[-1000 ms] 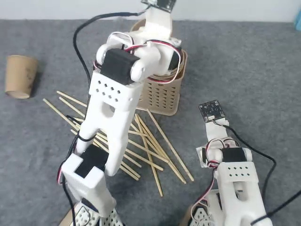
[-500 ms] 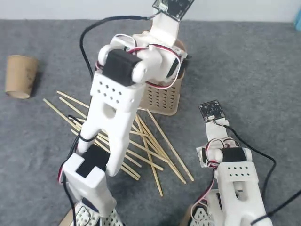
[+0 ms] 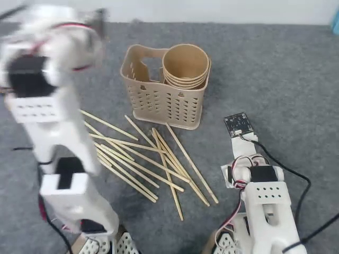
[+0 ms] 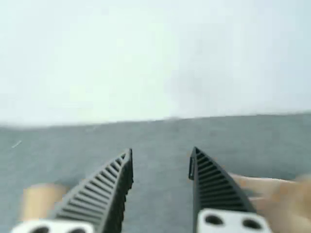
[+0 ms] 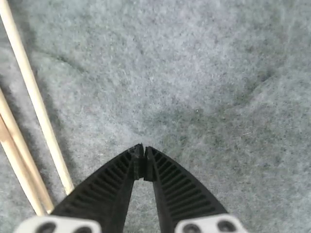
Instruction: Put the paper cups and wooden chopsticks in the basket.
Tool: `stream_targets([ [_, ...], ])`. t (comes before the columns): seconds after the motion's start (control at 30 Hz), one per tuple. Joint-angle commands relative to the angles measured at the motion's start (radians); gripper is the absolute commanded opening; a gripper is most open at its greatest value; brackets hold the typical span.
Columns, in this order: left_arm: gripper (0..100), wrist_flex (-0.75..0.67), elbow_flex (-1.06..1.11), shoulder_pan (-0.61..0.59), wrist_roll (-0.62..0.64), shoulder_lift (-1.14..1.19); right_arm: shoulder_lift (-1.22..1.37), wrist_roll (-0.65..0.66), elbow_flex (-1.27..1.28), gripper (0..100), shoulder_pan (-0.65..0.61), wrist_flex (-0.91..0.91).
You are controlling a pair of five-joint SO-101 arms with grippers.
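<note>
- The basket holds stacked paper cups in one end compartment.
- Chopsticks lie scattered just in front of the basket.
- The left gripper is partly open and holds nothing.
- The right gripper is pinched closed and empty, beside the chopsticks.

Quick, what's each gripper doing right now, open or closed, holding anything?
Left gripper: open, nothing between its fingers.
Right gripper: shut, holding nothing.
</note>
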Motion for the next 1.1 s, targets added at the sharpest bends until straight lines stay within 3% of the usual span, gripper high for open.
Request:
stream_targets([
  [0.0, 18, -0.107, 0.012, -0.216, -0.011, 0.068, 0.005, 0.012, 0.0, 0.9, -0.01, -0.015],
  [0.13, 18, -0.316, 0.056, -0.347, -0.011, 0.222, 0.005, 0.009, 0.0, 0.9, -0.01, -0.012],
  [0.27, 18, -0.511, 0.054, -0.402, -0.012, 0.411, 0.005, 0.009, 0.0, 0.9, -0.01, -0.015],
  [0.5, 18, -0.832, 0.054, -0.408, -0.187, 0.683, -0.002, 0.008, 0.014, 0.9, -0.01, -0.019],
  [0.9, 18, -1.418, 0.054, -0.428, -0.265, 1.069, -0.004, -0.018, 0.014, 0.9, -0.012, -0.019],
  [1.07, 18, -1.521, 0.054, -0.428, -0.322, 1.155, -0.001, -0.041, 0.015, 0.9, -0.012, -0.039],
])
